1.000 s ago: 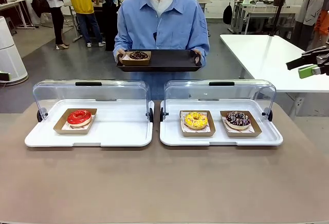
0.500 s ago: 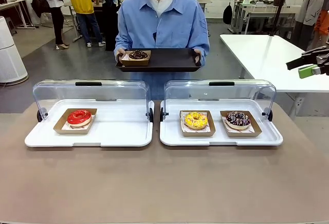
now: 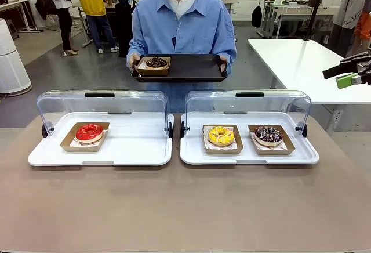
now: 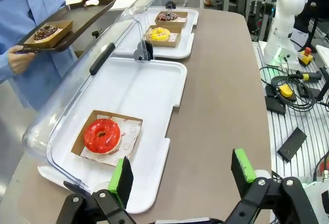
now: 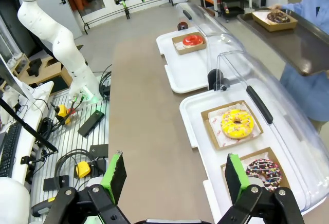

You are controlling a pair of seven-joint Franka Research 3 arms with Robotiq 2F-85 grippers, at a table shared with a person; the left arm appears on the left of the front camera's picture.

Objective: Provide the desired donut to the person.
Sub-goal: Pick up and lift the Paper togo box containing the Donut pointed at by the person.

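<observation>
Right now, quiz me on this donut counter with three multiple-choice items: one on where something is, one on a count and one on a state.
1. The red donut sits in:
A. the left case
B. the right case
C. neither

2. The right case holds how many donuts?
A. one
B. two
C. three

3. The lids are:
A. both up
B. both down
C. one up, one down

Answers:
1. A: it lies in its box on the left case's white floor.
2. B: a yellow donut and a sprinkled donut sit side by side there.
3. A: both clear lids stand swung back behind the donuts, so the fronts are open.
</observation>
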